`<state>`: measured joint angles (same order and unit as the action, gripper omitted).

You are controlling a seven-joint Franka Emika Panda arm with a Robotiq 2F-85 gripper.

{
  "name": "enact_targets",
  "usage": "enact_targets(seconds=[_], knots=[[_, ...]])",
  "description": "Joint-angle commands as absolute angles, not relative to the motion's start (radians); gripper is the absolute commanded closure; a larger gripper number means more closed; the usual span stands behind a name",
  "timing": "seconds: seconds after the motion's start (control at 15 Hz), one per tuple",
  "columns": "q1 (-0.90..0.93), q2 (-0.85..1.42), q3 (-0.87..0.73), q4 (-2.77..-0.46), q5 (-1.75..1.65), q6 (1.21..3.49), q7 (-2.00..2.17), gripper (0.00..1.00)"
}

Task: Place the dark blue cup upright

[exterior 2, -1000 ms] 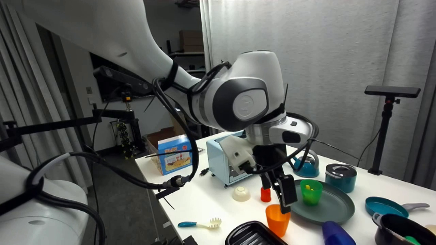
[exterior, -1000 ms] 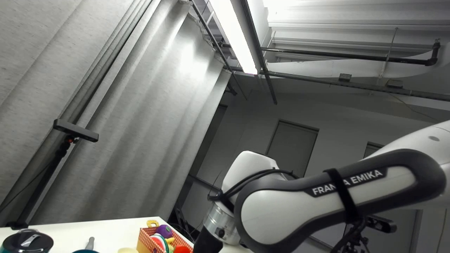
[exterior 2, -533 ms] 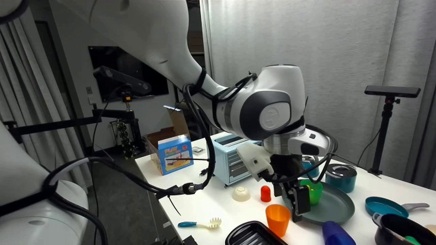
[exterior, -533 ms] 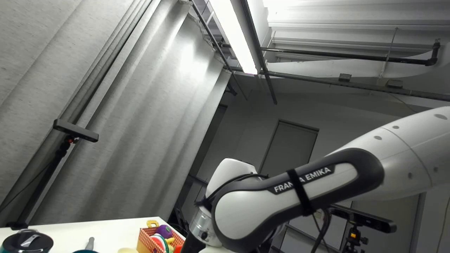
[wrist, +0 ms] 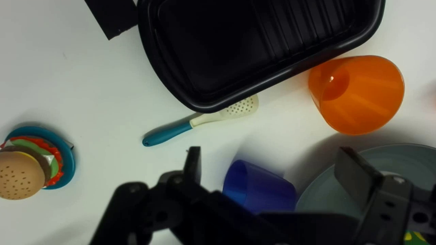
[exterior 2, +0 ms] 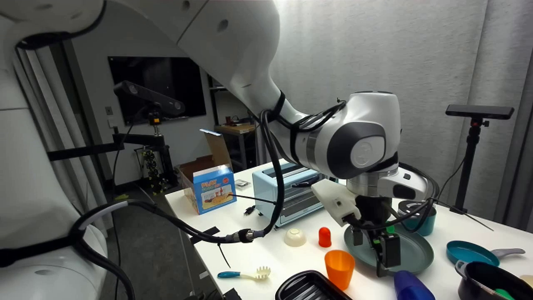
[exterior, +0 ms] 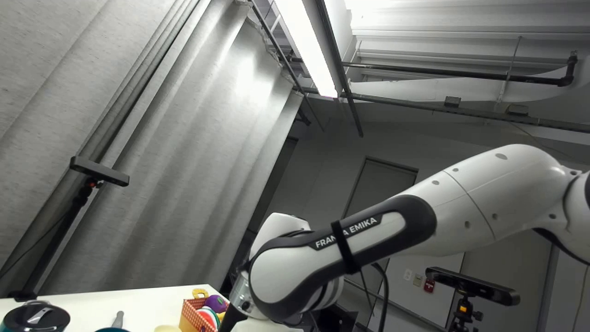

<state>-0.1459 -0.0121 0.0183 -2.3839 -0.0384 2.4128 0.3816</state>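
Note:
The dark blue cup point(exterior 2: 411, 287) lies on its side on the white table, beside the grey-green plate point(exterior 2: 416, 260); the bottom edge of this exterior view cuts it off. In the wrist view the cup point(wrist: 267, 187) has its mouth toward the left and its base near the plate's rim; the gripper body hides its lower part. My gripper point(exterior 2: 374, 248) is open and empty, above the plate in an exterior view. In the wrist view the fingers point(wrist: 274, 168) stand wide apart, one on each side of the cup, without visible contact.
An orange cup point(wrist: 357, 95) stands upright near the black tray point(wrist: 221, 51). A slotted spoon point(wrist: 170, 132) and a toy burger point(wrist: 24, 173) lie on the table. A dark pot point(exterior 2: 491, 283) stands right of the cup. A green cup point(exterior 2: 390, 229) shows behind the gripper.
My arm has swung with its gripper, rightward and slightly down in an exterior view, from behind the orange cup to over the plate. The dark blue cup has not moved.

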Motion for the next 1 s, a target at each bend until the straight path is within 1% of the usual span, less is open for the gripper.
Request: enact_targets(seconds=[0.0, 0.07, 0.13, 0.93], knots=[[-0.109, 0.071, -0.013, -2.289, -0.067, 2.397, 0.429, 0.00], [-0.103, 0.083, -0.018, -2.277, -0.073, 2.400, 0.441, 0.00], [-0.103, 0.042, -0.022, -2.328, -0.037, 2.410, 0.392, 0.00], [-0.096, 0.085, -0.034, -2.291, -0.050, 2.427, 0.414, 0.00]])
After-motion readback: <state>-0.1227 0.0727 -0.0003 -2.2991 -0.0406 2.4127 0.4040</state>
